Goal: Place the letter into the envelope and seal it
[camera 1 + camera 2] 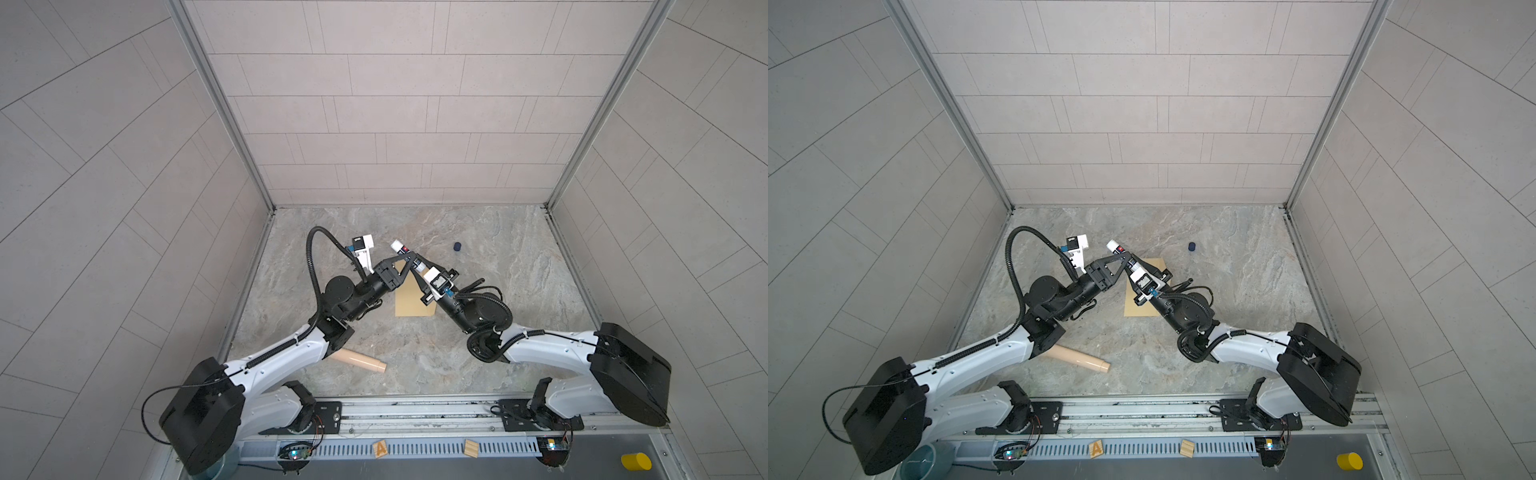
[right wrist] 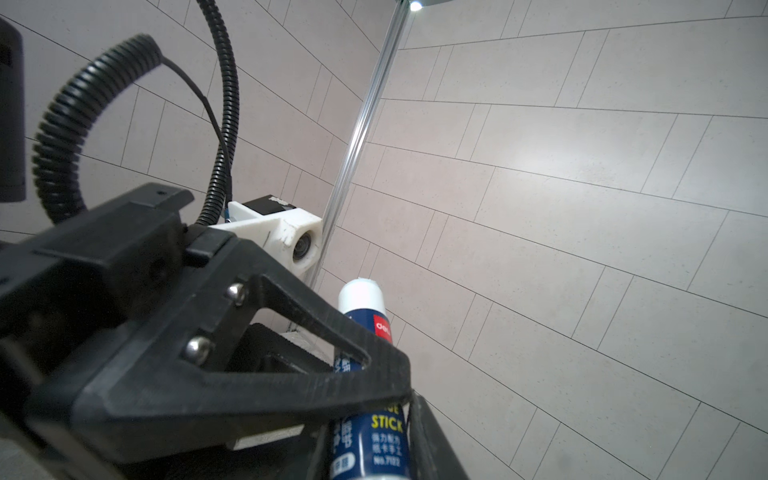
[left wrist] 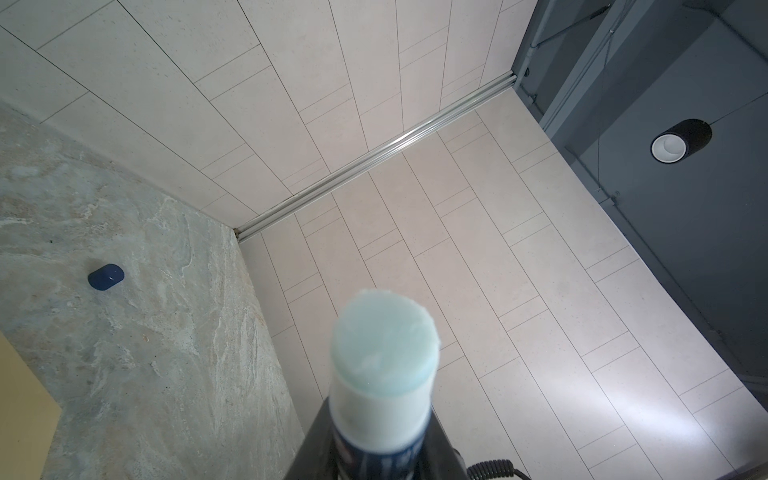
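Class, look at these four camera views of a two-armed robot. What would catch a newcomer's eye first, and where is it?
In the middle of the scene, above the tan envelope, the left gripper is shut on a tilted, uncapped glue stick, with the right gripper at its lower end. A small dark blue cap lies alone further right, and a beige cylinder lies near the front on the left.

tan paper envelope [image 1: 409, 305] lies central on grey marbled table [image 1: 519, 299]; white-and-blue glue stick [image 1: 400, 248] above its far end, dark blue round cap [image 1: 457, 247] behind right, beige cylindrical tube [image 1: 363, 360] front left.
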Robot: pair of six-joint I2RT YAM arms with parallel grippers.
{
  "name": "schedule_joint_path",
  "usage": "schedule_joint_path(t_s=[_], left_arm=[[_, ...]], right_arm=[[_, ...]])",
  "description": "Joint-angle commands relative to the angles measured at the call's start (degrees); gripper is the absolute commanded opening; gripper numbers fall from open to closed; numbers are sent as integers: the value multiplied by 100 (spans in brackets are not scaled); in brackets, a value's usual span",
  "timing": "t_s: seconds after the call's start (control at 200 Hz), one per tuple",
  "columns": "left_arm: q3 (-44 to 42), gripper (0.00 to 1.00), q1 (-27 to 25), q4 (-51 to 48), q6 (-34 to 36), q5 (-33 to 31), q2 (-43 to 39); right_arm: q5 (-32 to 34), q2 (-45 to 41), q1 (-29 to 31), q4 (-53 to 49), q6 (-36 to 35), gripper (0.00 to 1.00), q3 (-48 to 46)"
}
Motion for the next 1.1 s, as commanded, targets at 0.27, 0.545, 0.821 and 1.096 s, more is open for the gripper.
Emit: schedule_joint_path(t_s=[0.27,0.545,0.821,1.096], left_arm=[[91,0,-14,507,-69,152,17],[69,49,1,315,400,135,-125],[730,71,11,-3061,2537,-526,-853],[1738,77,-462,-4885,3705,-1194,221]], right_arm=[[99,45,42,91,-105,11,98],[393,-477,-26,-622,-178,0,-11],[473,-2066,-576,-3380,-70,0,3],[548,-2978,-1533,-6585,769,0,780]])
